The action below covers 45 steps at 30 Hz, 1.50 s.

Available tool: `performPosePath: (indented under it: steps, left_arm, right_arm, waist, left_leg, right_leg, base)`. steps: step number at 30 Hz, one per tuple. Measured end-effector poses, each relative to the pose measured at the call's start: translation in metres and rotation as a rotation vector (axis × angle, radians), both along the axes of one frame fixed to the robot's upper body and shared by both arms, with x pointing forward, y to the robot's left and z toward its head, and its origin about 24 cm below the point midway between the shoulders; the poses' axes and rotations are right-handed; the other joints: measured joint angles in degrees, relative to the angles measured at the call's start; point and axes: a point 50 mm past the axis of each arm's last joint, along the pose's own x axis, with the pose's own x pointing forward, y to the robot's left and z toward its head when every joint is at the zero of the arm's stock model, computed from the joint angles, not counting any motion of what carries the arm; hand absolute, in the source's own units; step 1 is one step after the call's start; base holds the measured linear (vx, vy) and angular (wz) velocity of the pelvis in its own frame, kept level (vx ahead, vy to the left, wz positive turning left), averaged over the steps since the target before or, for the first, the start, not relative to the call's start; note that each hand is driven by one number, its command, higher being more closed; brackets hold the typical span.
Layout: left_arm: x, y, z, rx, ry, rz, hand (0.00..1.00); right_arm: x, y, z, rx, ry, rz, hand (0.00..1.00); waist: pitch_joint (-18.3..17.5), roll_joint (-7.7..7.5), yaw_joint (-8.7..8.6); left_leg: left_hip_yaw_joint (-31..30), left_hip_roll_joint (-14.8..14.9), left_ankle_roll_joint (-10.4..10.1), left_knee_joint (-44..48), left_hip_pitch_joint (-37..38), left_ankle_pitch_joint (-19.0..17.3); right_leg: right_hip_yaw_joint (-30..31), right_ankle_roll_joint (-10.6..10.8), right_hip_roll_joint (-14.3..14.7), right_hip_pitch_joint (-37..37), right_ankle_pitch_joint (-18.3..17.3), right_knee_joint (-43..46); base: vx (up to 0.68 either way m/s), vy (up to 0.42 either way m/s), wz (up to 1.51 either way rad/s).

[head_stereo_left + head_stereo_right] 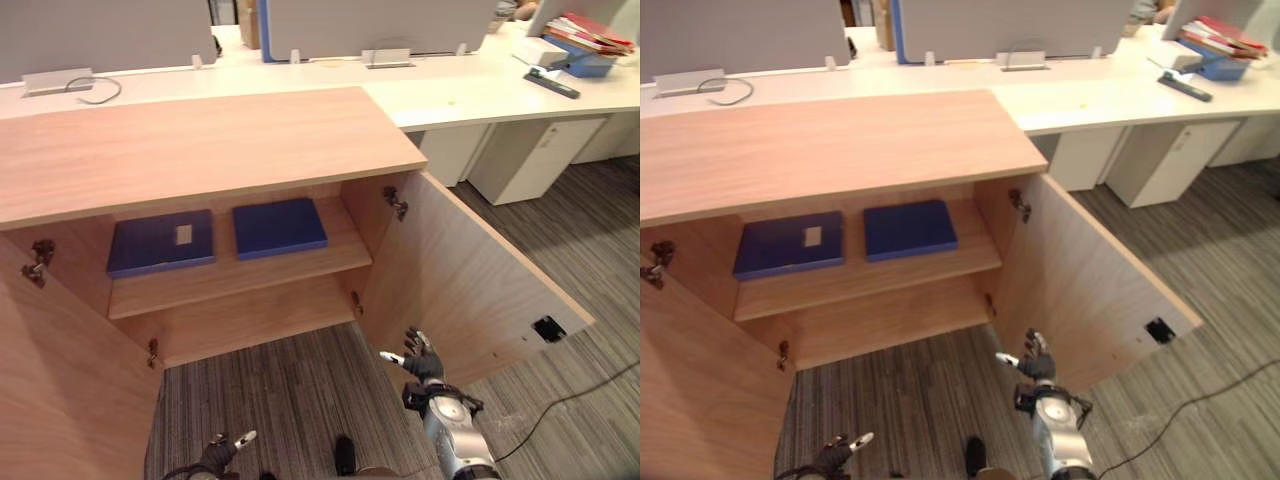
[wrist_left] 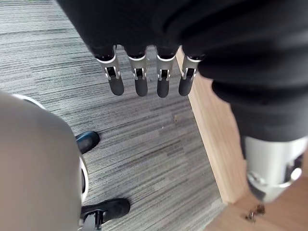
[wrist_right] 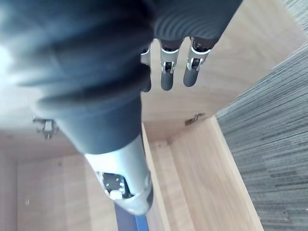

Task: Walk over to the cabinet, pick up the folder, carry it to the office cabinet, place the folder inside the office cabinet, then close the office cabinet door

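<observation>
The wooden office cabinet (image 1: pixel 200 140) stands in front of me with both doors swung open. Two dark blue folders lie flat on its shelf: one with a white label (image 1: pixel 161 242) to the left, a plain one (image 1: pixel 279 227) beside it. My right hand (image 1: pixel 421 362) hovers low by the inner face of the right door (image 1: pixel 470 290), open and empty, its fingers (image 3: pixel 166 77) straight. Low down near the left door (image 1: pixel 60 380), my left hand (image 1: pixel 222 452) is also open and empty, its fingers (image 2: pixel 139 82) straight over the carpet.
A long white desk (image 1: pixel 480 85) with grey partitions runs behind the cabinet. A white drawer unit (image 1: pixel 530 160) stands under it at the right, and stacked papers (image 1: pixel 585 35) lie at its far right end. Grey striped carpet (image 1: pixel 290 390) lies between the doors.
</observation>
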Motion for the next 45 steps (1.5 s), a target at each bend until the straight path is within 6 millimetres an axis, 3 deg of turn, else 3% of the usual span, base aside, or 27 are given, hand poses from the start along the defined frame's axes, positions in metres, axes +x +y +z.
performPosePath:
  steps: [6, 8, 10, 12, 13, 14, 15, 16, 17, 18, 19, 20, 22, 24, 26, 31, 37, 43, 45]
  left_arm:
    - [0.003, -0.004, 0.0, 0.001, 0.007, -0.023, 0.0]
    - [0.0, -0.001, -0.001, 0.0, 0.008, 0.013, 0.0]
    - [-0.005, -0.001, -0.003, -0.005, 0.037, 0.033, 0.0]
    - [-0.006, -0.001, -0.003, -0.005, 0.041, 0.033, 0.0]
    - [-0.007, 0.0, -0.004, -0.003, 0.044, 0.035, 0.0]
    - [-0.007, 0.002, -0.003, 0.0, 0.043, 0.041, 0.0]
    - [-0.008, 0.004, -0.003, -0.001, 0.044, 0.058, 0.0]
    - [-0.013, 0.005, -0.005, -0.012, 0.054, 0.104, 0.0]
    - [-0.012, 0.005, -0.004, -0.016, 0.045, 0.119, 0.0]
    - [-0.014, 0.004, -0.005, -0.022, 0.056, 0.125, 0.0]
    - [-0.014, 0.005, -0.005, -0.02, 0.057, 0.126, 0.0]
    - [-0.012, 0.01, -0.004, -0.006, 0.049, 0.118, 0.0]
    - [-0.016, 0.003, -0.006, -0.023, 0.063, 0.124, 0.0]
    - [-0.014, 0.001, -0.006, -0.028, 0.059, 0.13, 0.0]
    - [-0.014, 0.001, -0.005, -0.03, 0.054, 0.132, 0.0]
    - [-0.01, 0.001, -0.003, -0.029, 0.025, 0.155, 0.0]
    - [-0.004, -0.003, -0.001, -0.027, 0.007, 0.105, 0.0]
    - [0.0, -0.002, 0.0, -0.028, -0.011, 0.073, 0.0]
    - [0.0, 0.001, 0.001, -0.019, -0.013, 0.063, 0.0]
  right_arm:
    - [-0.023, -0.012, -0.002, 0.047, 0.008, -0.183, 0.0]
    - [-0.026, -0.006, 0.001, 0.069, -0.009, -0.196, 0.0]
    - [-0.034, -0.006, -0.002, 0.085, 0.005, -0.23, 0.0]
    - [-0.051, -0.021, -0.011, 0.075, 0.056, -0.314, 0.0]
    - [-0.061, -0.031, -0.013, 0.06, 0.074, -0.371, 0.0]
    - [-0.063, -0.036, -0.013, 0.053, 0.076, -0.396, 0.0]
    - [-0.065, -0.043, -0.012, 0.035, 0.079, -0.418, 0.0]
    - [-0.056, -0.045, -0.008, 0.033, 0.053, -0.416, 0.0]
    - [-0.051, -0.047, -0.004, 0.033, 0.03, -0.423, 0.0]
    - [-0.048, -0.049, -0.001, 0.032, 0.009, -0.437, 0.0]
    - [-0.053, -0.053, -0.002, 0.025, 0.018, -0.454, 0.0]
    - [-0.057, -0.057, -0.004, 0.023, 0.032, -0.483, 0.0]
    - [-0.055, -0.064, 0.001, -0.006, 0.013, -0.488, 0.0]
    - [-0.048, -0.065, 0.007, -0.008, -0.017, -0.481, 0.0]
    - [-0.045, -0.066, 0.008, -0.013, -0.025, -0.477, 0.0]
    - [-0.037, -0.071, 0.016, -0.058, -0.057, -0.417, 0.0]
    - [0.005, -0.076, 0.055, -0.198, -0.209, -0.156, 0.0]
    - [0.035, -0.069, 0.077, -0.249, -0.287, 0.0, 0.0]
    - [0.057, -0.064, 0.093, -0.291, -0.346, 0.087, 0.0]
  waist:
    - [0.3, 0.07, -0.65]
    - [0.4, 0.3, 0.1]
    - [0.8, 0.89, -0.84]
    - [0.9, 0.94, -1.63]
    - [1.0, 0.67, -2.01]
    - [1.4, 0.29, -2.2]
    - [1.5, -0.14, -2.98]
    - [1.4, 0.93, -1.84]
    - [1.6, 2.04, -1.09]
    - [1.6, 1.21, -2.36]
    - [1.6, 0.86, -2.7]
    - [1.5, -0.03, -2.43]
    - [0.8, 1.96, -2.2]
    - [0.7, 2.44, -1.64]
    - [0.8, 2.38, -1.45]
    - [1.0, 2.63, -0.22]
    - [1.9, 3.14, 0.62]
    - [2.2, 3.58, 1.39]
    - [2.5, 4.08, 1.43]
  left_leg:
    - [9.8, 1.1, 0.7, 3.1, 1.3, -2.4]
    - [15.8, 3.0, 1.2, 3.5, 2.1, -3.2]
    - [20.2, 5.4, 1.0, 3.8, 3.2, -3.1]
    - [21.4, 7.4, 0.6, 5.4, 3.8, -3.1]
    - [21.8, 7.9, 0.4, 6.2, 4.1, -3.0]
    - [21.8, 7.9, 0.2, 6.8, 4.3, -3.1]
    - [21.0, 7.6, -0.7, 7.1, 3.7, -3.9]
    - [18.6, 6.8, -0.1, 3.4, 3.4, -3.8]
    - [18.7, 7.7, 0.5, 2.0, 3.6, -2.0]
    - [20.4, 7.9, -0.8, 3.2, 3.5, -1.8]
    - [20.2, 7.5, -1.1, 4.0, 3.7, -2.0]
    - [20.2, 8.0, -2.0, 6.1, 3.7, -2.6]
    - [20.9, 10.2, -1.9, 5.0, 3.3, -0.9]
    - [22.0, 11.3, -2.1, 3.5, 4.2, 1.4]
    - [22.5, 11.6, -3.0, 2.6, 5.1, 2.8]
    - [22.1, 11.5, -3.8, 1.9, 5.0, 4.2]
    - [20.6, 10.4, -3.9, -1.1, 4.8, 4.1]
    - [18.3, 9.1, -3.9, -1.8, 3.7, 4.0]
    - [17.4, 8.8, -3.7, -1.8, 3.7, 3.9]
  right_leg:
    - [7.9, 1.0, 2.2, -1.9, 3.7, 0.7]
    - [5.5, 2.5, 3.4, -2.8, 6.0, -0.6]
    - [-14.5, -3.5, 0.8, -5.1, -1.3, 9.7]
    - [-23.6, -4.3, -3.9, -4.4, -6.2, 16.6]
    - [-25.8, -4.5, -6.3, -3.9, -7.4, 18.1]
    - [-26.1, -5.6, -6.4, -4.0, -8.1, 18.7]
    - [-24.6, -6.1, -4.5, -4.0, -7.7, 17.9]
    - [-21.4, -3.9, -1.5, -3.3, -5.9, 11.8]
    - [-23.3, -5.1, -1.4, -3.8, -8.5, 13.9]
    - [-26.2, -7.4, -7.9, -6.1, -15.8, 27.3]
    - [-27.1, -5.2, -10.7, -5.6, -17.4, 29.5]
    - [-26.7, -0.5, -11.6, -4.6, -17.4, 27.7]
    - [-26.2, -1.8, -6.9, -3.0, -14.4, 21.8]
    - [-24.7, -2.9, -3.3, -1.6, -11.9, 16.4]
    - [-23.9, -3.1, -1.8, -0.1, -10.4, 13.2]
    - [-23.6, -3.2, -0.7, 1.4, -7.5, 8.2]
    - [-24.3, -2.5, 0.4, 3.1, -4.0, 2.4]
    - [-26.0, -1.9, -0.1, 4.3, -1.4, -1.2]
    - [-26.9, -1.9, -0.5, 5.0, -1.1, -1.7]
  base:
    - [0.0, -0.002, -0.8]
    - [-0.07, -0.064, -1.4]
    - [-0.01, -0.067, -1.2]
    - [0.03, -0.002, -0.57]
    - [0.02, -0.007, -0.33]
    - [-0.01, -0.072, -0.38]
    - [-0.03, -0.11, -0.87]
    - [-0.05, -0.163, -1.22]
    - [-0.07, -0.128, -1.24]
    - [-0.03, -0.111, -0.6]
    - [0.04, -0.072, -0.31]
    - [0.11, -0.161, -0.25]
    - [0.09, -0.185, -0.48]
    - [0.02, -0.121, -0.54]
    - [0.0, -0.055, -0.29]
    - [-0.01, -0.001, -0.02]
    - [-0.06, 0.011, 0.06]
    - [-0.07, 0.021, 0.17]
    - [-0.05, 0.028, 0.19]
